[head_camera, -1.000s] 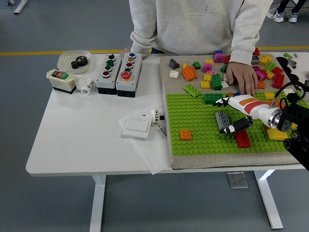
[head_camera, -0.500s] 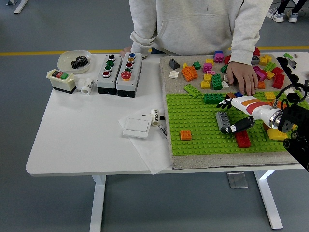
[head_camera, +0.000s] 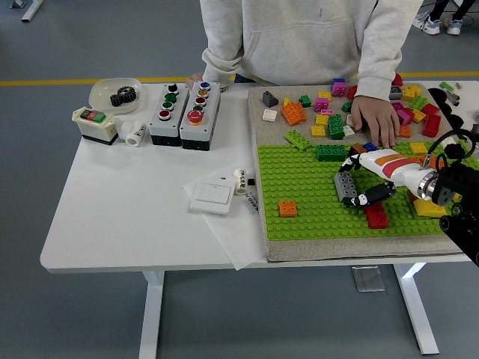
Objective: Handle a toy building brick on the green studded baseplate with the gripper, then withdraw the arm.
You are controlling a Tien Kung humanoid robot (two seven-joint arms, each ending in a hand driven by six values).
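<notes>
The right hand (head_camera: 364, 179) reaches in from the right, low over the green baseplate (head_camera: 307, 194), its fingers spread apart around the grey brick (head_camera: 345, 186) without clearly gripping it. That brick sits mid-plate, long axis running near to far, just left of a red brick (head_camera: 376, 216)

This looks like a robotics lab or test hall rather than a home. The white height-adjustable desk (head_camera: 112, 224) stands on a bare grey floor (head_camera: 75, 45) crossed by a yellow painted line (head_camera: 45, 81). On the desk, left of the green studded baseplate (head_camera: 307, 202), sit two grey push-button control boxes (head_camera: 184, 114), a cream switch box (head_camera: 95, 124) and what seems to be a black gear in a pale dish (head_camera: 114, 94).
</notes>
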